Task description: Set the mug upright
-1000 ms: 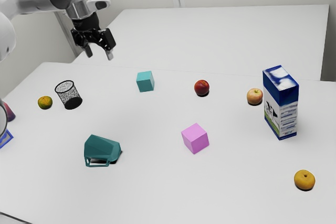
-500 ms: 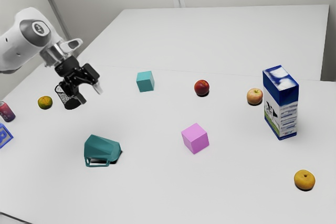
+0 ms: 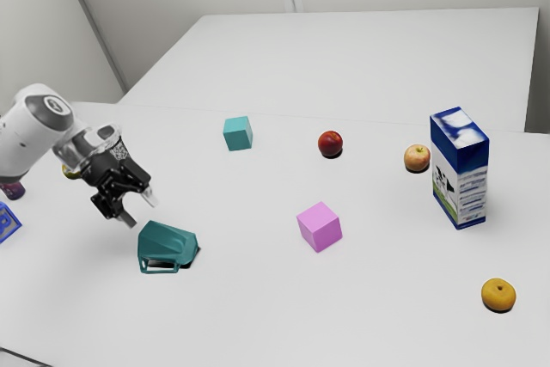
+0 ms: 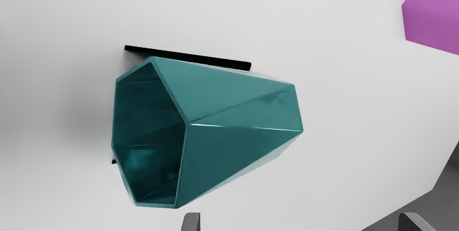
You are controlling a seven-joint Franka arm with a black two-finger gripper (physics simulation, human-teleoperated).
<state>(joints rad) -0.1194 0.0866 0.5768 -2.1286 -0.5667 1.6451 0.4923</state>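
In the exterior view, the one mug (image 3: 172,242) is lying on its side on the table (image 3: 361,320), its handle (image 3: 160,270) turned to the camera's side. The wrist view lets me look inside its open mouth, and there a black strip (image 4: 190,57) runs close along its side. The gripper (image 3: 139,210) is near the mug's wide end, its two fingers standing wide apart with nothing held. Counting the rest in the exterior view, there are two cubes, one teal (image 3: 238,133) and one pink (image 3: 320,227), also one milk carton (image 3: 460,169), standing upright. The round fruits are four: one red (image 3: 330,144), one pale apple (image 3: 417,158), one orange-yellow (image 3: 498,295) and one greenish (image 3: 70,173), partly hidden behind the arm. Behind the gripper is also one mesh cup (image 3: 119,151), partly covered.
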